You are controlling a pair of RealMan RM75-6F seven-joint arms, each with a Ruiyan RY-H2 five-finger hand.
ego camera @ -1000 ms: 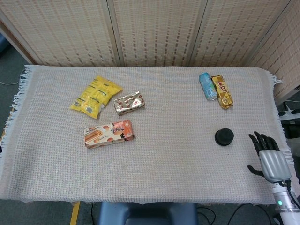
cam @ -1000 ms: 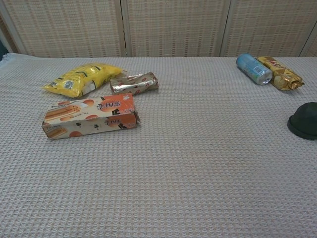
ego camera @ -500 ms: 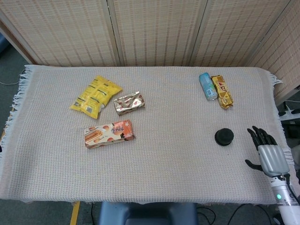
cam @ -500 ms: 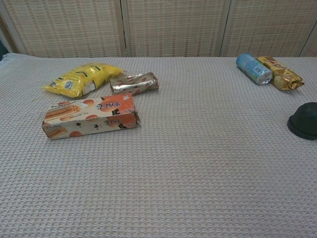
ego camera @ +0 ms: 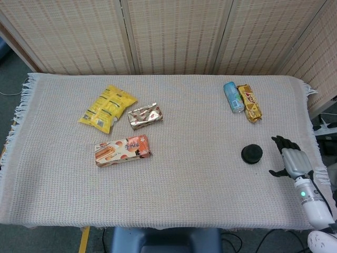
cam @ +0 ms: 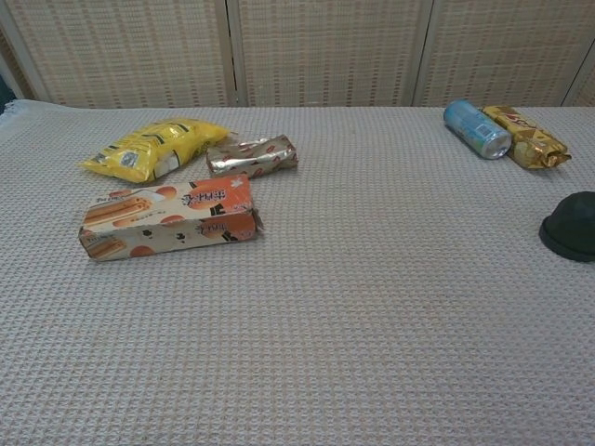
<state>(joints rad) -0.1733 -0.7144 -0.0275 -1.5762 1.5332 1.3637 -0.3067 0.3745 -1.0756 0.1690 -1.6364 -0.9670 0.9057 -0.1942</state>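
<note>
Head view puts your right hand (ego camera: 291,159) at the near right edge of the table, fingers spread apart and holding nothing, just beside the black round lid (ego camera: 251,153) without touching it. Your left hand shows in neither view. The lid lies flat on the beige woven cloth (ego camera: 200,174); being round, it has no long axis. Farther back, a blue can (ego camera: 233,96) and gold packet (ego camera: 249,103) lie side by side, long axes running away from you. Woven screens (ego camera: 174,34) stand behind.
</note>
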